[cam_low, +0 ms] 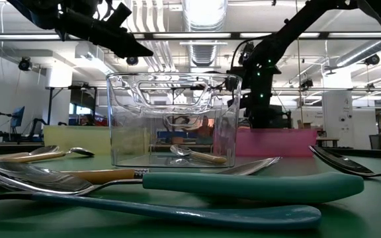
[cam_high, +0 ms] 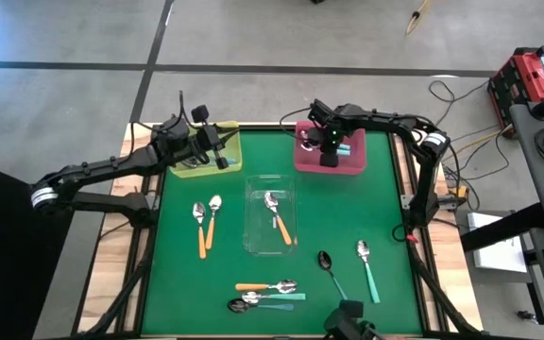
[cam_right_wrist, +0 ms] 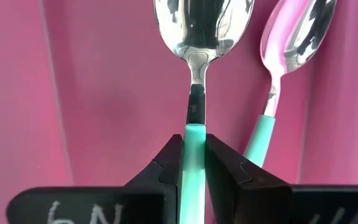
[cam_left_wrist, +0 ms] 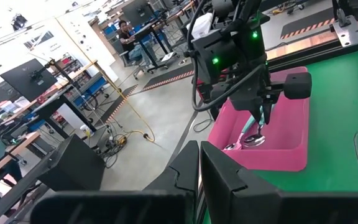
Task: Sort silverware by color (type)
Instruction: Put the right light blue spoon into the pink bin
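Teal-handled spoon (cam_right_wrist: 193, 124) pinched by right end effector (cam_right_wrist: 192, 163) over pink tray (cam_high: 302, 162) at one o'clock; next, release

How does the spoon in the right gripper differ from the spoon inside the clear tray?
The held spoon has a teal handle; the clear-tray spoon has an orange one. The held spoon is about level over the pink tray, pinched by the right gripper; the other lies flat, untouched. Both have shiny silver bowls.
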